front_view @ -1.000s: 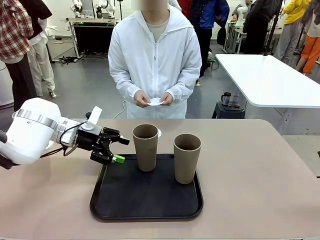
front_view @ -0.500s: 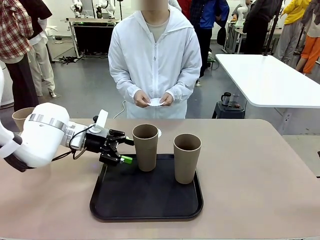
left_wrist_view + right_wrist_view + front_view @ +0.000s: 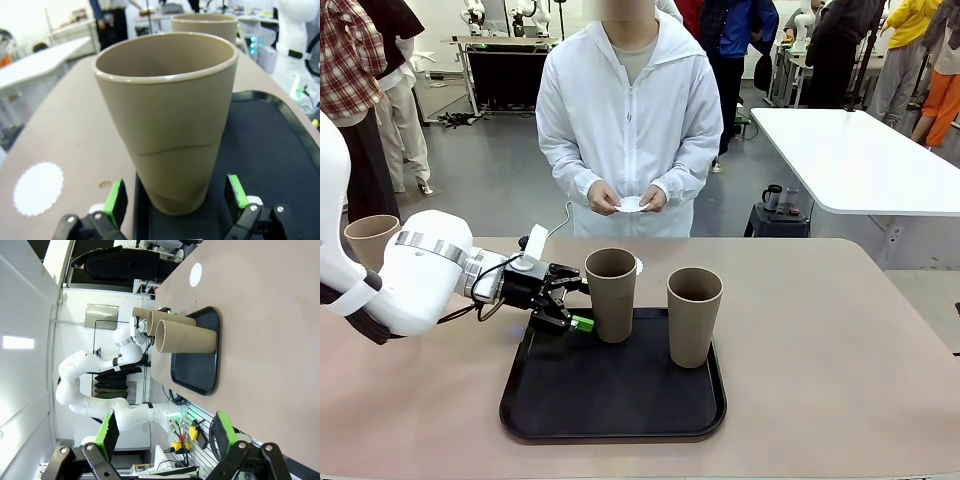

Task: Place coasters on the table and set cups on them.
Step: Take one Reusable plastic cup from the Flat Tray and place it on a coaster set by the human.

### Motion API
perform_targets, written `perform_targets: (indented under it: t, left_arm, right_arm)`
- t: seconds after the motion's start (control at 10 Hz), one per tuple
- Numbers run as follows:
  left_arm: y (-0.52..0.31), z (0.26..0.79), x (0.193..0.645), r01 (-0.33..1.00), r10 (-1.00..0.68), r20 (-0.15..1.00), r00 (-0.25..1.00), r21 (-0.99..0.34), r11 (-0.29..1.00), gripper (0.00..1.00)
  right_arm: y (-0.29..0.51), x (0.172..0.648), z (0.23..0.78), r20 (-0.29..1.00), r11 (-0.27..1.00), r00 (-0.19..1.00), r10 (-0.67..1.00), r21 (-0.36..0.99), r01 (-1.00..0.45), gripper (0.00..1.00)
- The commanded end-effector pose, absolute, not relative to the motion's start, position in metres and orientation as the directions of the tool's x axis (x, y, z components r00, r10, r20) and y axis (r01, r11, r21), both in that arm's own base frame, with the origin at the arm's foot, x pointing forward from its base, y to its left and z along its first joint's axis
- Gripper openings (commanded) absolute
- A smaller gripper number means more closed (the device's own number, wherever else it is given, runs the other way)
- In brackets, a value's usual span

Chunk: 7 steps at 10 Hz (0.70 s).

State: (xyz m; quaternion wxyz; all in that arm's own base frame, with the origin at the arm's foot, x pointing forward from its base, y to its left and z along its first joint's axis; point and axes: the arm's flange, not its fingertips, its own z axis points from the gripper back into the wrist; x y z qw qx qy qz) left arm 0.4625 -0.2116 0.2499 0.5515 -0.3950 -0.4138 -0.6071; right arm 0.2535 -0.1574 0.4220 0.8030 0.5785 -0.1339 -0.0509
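Two tan cups stand on the black tray (image 3: 613,400), the left cup (image 3: 611,295) and the right cup (image 3: 694,316). My left gripper (image 3: 577,304) is open right beside the left cup, low on its left side. In the left wrist view this cup (image 3: 167,115) looms between the green pads (image 3: 116,202), which touch nothing. A third cup (image 3: 370,240) stands at the far left behind my arm. One white coaster (image 3: 38,188) lies on the table (image 3: 840,340) behind the tray. The person holds another coaster (image 3: 632,203) in both hands. My right gripper (image 3: 165,432) is open and holds nothing.
The person stands at the far edge of the table, hands together at waist height. A white rectangular table (image 3: 860,160) stands at the back right. The tabletop to the right of the tray is bare.
My left gripper has moved to the right, up to the left cup on the tray. The third cup has come into sight behind the arm. The person's hands have stayed put.
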Motion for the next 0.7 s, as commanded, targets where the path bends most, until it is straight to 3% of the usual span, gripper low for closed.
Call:
perform_targets:
  t: [0.0, 0.6]
  left_arm:
    - [-0.226, 0.244, 0.465, 0.996, -0.329, 0.94, -0.087, 0.078, -0.04, 1.0]
    - [-0.248, 0.235, 0.472, 0.993, -0.302, 0.947, -0.108, 0.087, -0.08, 1.0]
  right_arm:
    - [-0.158, 0.254, 0.423, 0.158, 0.312, 0.958, -0.239, 0.947, -0.078, 1.0]
    - [-0.158, 0.254, 0.423, 0.158, 0.312, 0.958, -0.239, 0.947, -0.078, 1.0]
